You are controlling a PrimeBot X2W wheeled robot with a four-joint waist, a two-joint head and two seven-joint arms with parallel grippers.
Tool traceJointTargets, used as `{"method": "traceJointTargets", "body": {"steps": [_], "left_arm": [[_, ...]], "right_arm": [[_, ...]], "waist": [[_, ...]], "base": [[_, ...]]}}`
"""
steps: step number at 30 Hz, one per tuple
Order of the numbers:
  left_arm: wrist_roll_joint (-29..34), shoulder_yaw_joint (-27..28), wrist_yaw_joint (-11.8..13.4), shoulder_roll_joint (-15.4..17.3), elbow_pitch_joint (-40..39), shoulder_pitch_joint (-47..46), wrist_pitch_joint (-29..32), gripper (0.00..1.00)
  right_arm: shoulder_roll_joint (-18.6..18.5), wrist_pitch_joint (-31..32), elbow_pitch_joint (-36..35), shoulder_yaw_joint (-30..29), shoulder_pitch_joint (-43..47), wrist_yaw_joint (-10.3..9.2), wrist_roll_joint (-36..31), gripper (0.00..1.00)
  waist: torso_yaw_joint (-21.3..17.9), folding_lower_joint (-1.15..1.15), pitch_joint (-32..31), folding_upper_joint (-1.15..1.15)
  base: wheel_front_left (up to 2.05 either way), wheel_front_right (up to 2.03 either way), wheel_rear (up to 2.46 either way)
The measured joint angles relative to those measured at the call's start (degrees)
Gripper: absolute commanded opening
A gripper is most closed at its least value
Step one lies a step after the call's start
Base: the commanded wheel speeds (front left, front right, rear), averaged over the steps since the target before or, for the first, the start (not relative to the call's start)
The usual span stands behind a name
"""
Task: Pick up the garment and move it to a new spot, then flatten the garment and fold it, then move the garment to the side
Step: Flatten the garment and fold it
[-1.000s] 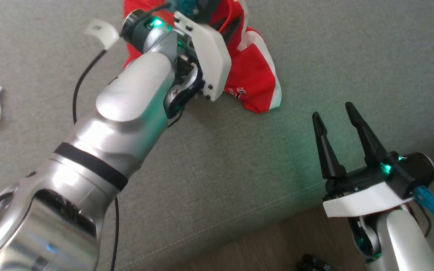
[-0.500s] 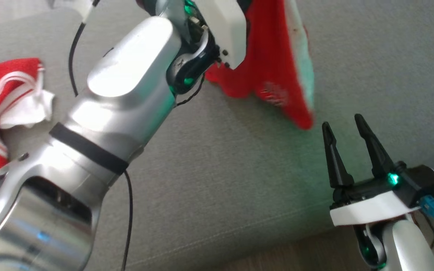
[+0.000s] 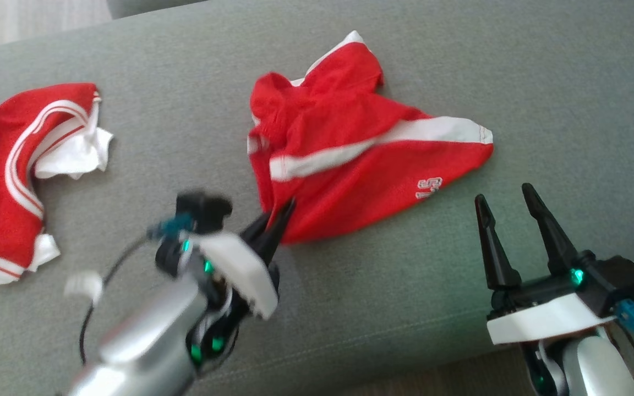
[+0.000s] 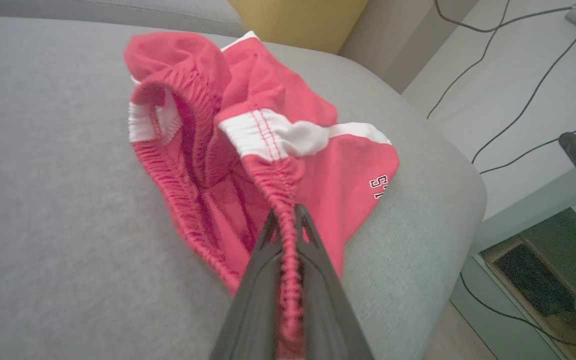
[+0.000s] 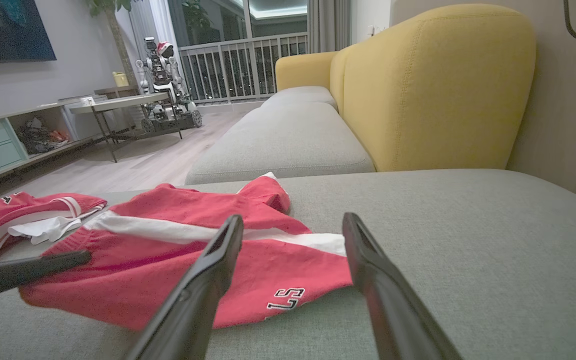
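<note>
**Left pincer clamped on shorts' waistband**

The red shorts (image 3: 361, 159) lay rumpled on the grey sofa seat (image 3: 350, 308), toward its front edge. A white stripe ran across the top of them, and white lettering showed near one leg hem. The left pincer (image 3: 279, 215) was closed tight on the elastic waistband at the garment's near-left corner. In the left wrist view the ruffled red band sat pinched between its two dark fingers (image 4: 260, 290), and the rest of the cloth spread away from the tips across the cushion.

The right pincer (image 3: 503, 193) stood with its fingers wide apart and gripped nothing. It pointed along the seat, near the lettered leg of the shorts but clear of the cloth.

A red-and-white jersey (image 3: 9, 165) lay crumpled well apart at the seat's left end. A yellow backrest (image 5: 438, 85) rose behind the cushions in the right wrist view.
</note>
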Motion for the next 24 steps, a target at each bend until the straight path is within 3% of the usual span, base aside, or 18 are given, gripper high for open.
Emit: {"method": "traceJointTargets", "body": {"steps": [6,7,9,10,19,24], "left_arm": [[0.9,-0.3,3.3,1.8,-3.6,7.5,-4.1,0.0],[1.2,-0.3,3.4,1.7,-4.2,8.3,-4.4,0.17],[1.7,-0.6,3.8,1.7,-4.9,9.4,-4.8,0.59],[2.0,-0.7,3.8,1.7,-5.1,9.8,-4.9,1.0],[2.7,-1.5,4.8,1.8,-6.4,10.0,-4.9,1.0],[-1.6,0.4,3.1,1.6,-6.1,9.9,-3.7,1.0]], "right_arm": [[0.0,0.0,0.1,-0.5,0.9,0.0,-1.2,1.0],[0.0,0.0,0.3,-0.6,1.0,0.0,-1.5,1.0],[0.0,0.0,0.4,-0.5,1.0,0.0,-1.6,1.0],[0.0,0.0,0.4,-0.4,1.0,0.0,-1.7,1.0],[0.0,0.0,1.4,1.0,2.7,0.0,-2.0,1.0],[0.0,0.0,1.4,1.2,3.0,0.0,-2.0,1.0]], "waist": [[1.8,0.0,-1.2,0.0],[2.1,0.0,-1.4,0.0],[2.7,0.0,-1.9,0.0],[2.9,0.0,-2.1,0.0],[3.1,0.0,-5.1,0.0],[2.1,0.0,-5.8,0.0]], "base": [[0.0,0.0,0.0],[0.0,0.0,0.0],[0.0,0.0,0.0],[0.0,0.0,0.0],[0.0,0.0,0.0],[0.0,0.0,0.0]]}}
